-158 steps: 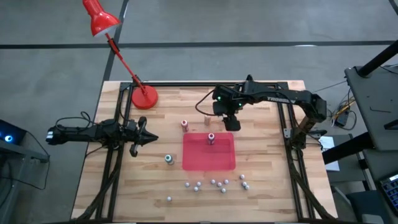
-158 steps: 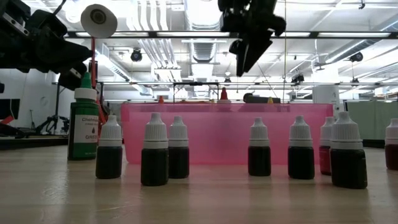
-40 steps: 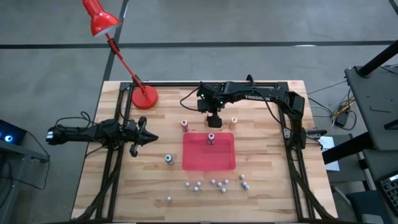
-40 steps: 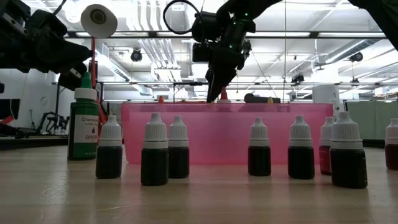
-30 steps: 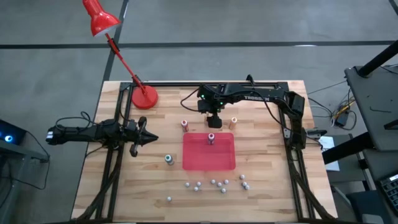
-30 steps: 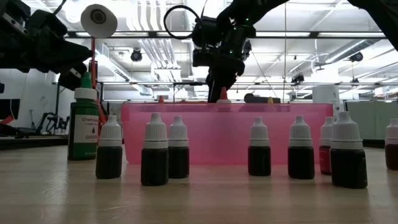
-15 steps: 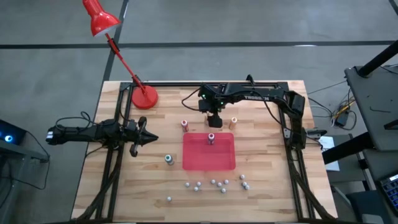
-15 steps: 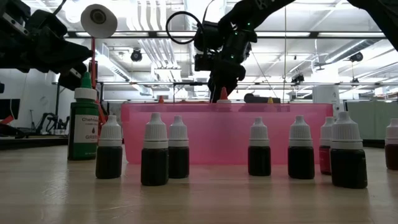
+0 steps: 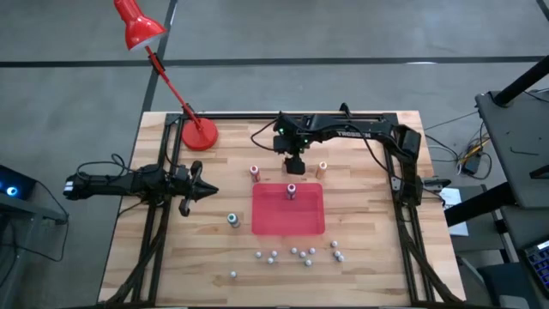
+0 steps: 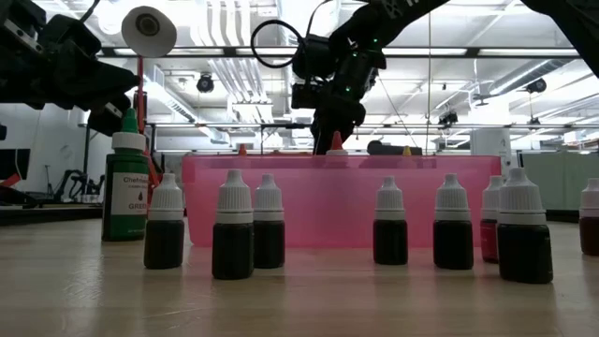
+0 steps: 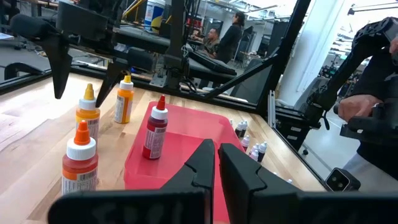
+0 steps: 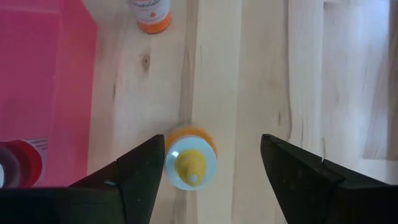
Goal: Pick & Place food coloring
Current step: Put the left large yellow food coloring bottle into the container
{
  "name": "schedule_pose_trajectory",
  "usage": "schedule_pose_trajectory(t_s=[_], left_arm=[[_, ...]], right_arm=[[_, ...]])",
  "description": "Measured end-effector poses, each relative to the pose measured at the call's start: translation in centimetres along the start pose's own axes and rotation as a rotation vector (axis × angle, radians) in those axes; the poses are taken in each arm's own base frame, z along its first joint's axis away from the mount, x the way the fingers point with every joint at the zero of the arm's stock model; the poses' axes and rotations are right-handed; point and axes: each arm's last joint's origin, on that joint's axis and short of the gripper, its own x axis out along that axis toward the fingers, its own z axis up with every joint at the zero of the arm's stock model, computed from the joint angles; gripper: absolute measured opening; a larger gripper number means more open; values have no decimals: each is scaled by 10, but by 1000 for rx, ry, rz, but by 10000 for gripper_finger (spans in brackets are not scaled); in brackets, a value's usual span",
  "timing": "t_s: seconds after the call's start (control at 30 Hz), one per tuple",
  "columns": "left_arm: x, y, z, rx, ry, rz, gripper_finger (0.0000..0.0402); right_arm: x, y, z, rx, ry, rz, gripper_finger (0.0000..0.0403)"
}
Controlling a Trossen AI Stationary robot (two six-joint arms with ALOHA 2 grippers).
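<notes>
My right gripper (image 9: 293,165) hangs open, fingers pointing down, over the yellow-orange food coloring bottle (image 12: 189,163), which stands upright on the wood just beyond the red mat (image 9: 288,219). Its fingers stand on either side of the bottle's top (image 11: 88,93), the bottle nearer one finger (image 12: 142,168); I see no touch. An orange bottle (image 9: 322,168) and a red-orange bottle (image 9: 255,172) stand beside it. A red bottle (image 9: 292,190) stands on the mat, and a green one (image 9: 232,220) left of it. My left gripper (image 9: 206,190) waits shut at the table's left.
A red desk lamp's base (image 9: 199,134) sits at the far left corner. Several small pale-capped dark vials (image 9: 296,252) stand near the table's near edge and fill the low view's foreground (image 10: 234,234). Black frame rails run along both sides of the table. People show in the room behind.
My right gripper has shifted slightly toward the table's left and turned from a slant to nearly upright above the yellow-orange bottle. The bottles have not moved.
</notes>
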Motion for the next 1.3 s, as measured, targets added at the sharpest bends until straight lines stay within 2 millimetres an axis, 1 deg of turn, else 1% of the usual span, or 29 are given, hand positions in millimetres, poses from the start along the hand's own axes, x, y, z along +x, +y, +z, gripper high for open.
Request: schedule_pose_trajectory(t_s=[0.3,0.43,0.7,0.9,1.3], left_arm=[[0,0,0,0,0,0,0],[0,0,0,0,0,0,0],[0,0,0,0,0,0,0],[0,0,0,0,0,0,0],[0,0,0,0,0,0,0]], right_arm=[[3,-1,-3,6,5,7,255],[4,0,-4,17,-1,43,251],[5,0,-6,17,7,48,242],[9,2,-11,20,26,55,225],[9,2,-11,19,27,56,184]])
